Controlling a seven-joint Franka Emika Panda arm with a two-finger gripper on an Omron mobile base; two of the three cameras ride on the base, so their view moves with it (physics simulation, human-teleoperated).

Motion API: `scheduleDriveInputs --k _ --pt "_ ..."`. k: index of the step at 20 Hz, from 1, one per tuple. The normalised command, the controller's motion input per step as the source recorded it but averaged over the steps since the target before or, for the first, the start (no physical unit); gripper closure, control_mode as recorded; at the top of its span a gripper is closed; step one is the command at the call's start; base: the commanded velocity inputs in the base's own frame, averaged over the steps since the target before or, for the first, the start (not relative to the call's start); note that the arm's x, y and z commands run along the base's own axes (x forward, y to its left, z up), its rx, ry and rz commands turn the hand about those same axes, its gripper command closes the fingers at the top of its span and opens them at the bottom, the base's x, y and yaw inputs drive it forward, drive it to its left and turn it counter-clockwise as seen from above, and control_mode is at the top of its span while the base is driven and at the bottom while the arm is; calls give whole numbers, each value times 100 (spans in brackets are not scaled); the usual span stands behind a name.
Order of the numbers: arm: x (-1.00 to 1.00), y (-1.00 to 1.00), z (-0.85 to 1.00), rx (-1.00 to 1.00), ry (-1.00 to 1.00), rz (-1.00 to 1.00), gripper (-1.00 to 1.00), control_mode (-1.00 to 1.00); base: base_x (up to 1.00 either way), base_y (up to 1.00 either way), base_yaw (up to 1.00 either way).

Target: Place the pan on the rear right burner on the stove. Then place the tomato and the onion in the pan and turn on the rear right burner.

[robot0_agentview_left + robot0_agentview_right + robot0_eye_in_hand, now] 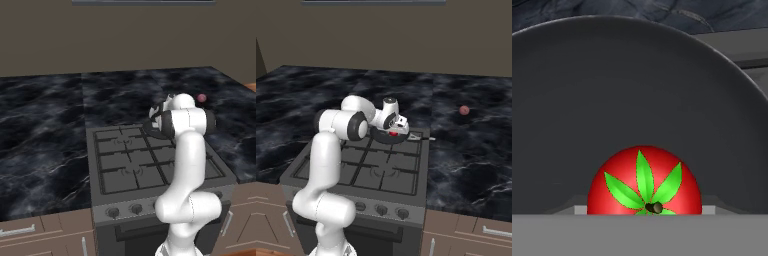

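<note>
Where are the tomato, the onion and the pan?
tomato (644, 182): hand view, red top by the green leaves.
onion (464, 110): right base view, its middle.
pan (637, 85): hand view, bare dark floor.

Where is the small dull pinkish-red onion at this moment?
The small dull pinkish-red onion lies on the black marble counter, right of the dark grey stove and apart from the black frying pan.

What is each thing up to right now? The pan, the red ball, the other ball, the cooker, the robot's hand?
Pan: on the stove's rear right burner, upright.
Tomato: over the pan, right at the gripper; whether the fingers grip it can't be told.
Onion: alone on the black counter, right of the stove, untouched.
Stove: no flame visible; front knobs too small to read.
</note>
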Motion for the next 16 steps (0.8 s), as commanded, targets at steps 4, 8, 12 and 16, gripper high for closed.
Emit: scheduleDriveInputs --k 4,8,12,16 --pt "2 0 0 0 0 0 -100 -100 0 0 0" --pt "0 0 0 0 0 0 -100 -100 0 0 0" --pt "0 0 4 0 0 0 -100 -100 0 0 0" --pt "0 2 28 0 -4 0 -100 -100 0 0 0"
